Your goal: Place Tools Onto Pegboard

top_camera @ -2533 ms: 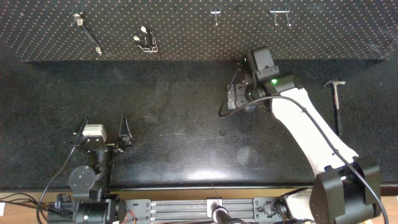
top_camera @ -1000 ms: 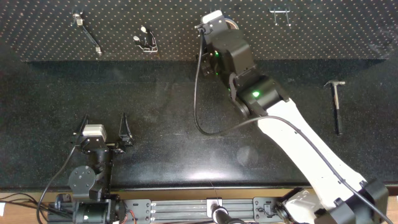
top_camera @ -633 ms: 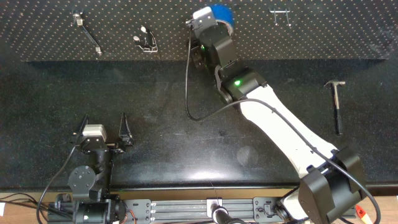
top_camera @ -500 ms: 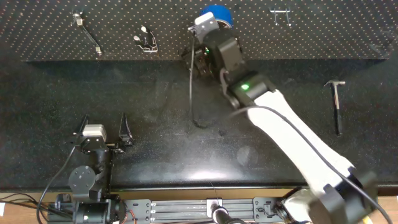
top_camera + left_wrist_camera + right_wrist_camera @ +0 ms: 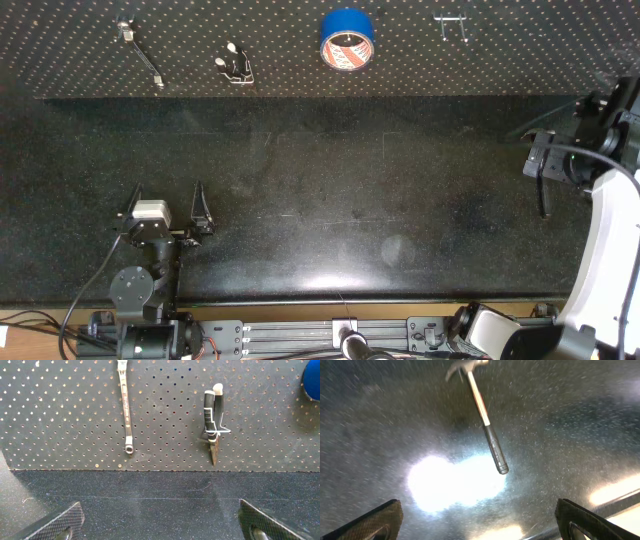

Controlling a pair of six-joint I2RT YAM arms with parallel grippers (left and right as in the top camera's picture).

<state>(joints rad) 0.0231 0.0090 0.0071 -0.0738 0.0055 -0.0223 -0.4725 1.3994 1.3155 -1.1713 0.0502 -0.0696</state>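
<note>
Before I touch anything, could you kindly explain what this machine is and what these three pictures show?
These are two robot arms at a black table, each ending in two-fingered jaws. One picture looks down from above; the other two come from a camera on each wrist. On the pegboard at the back hang a wrench, pliers and a roll of blue tape. A hammer lies flat on the table. The right arm is close by it, jaws open; the left arm sits near its base, jaws open. Nothing is held.
</note>
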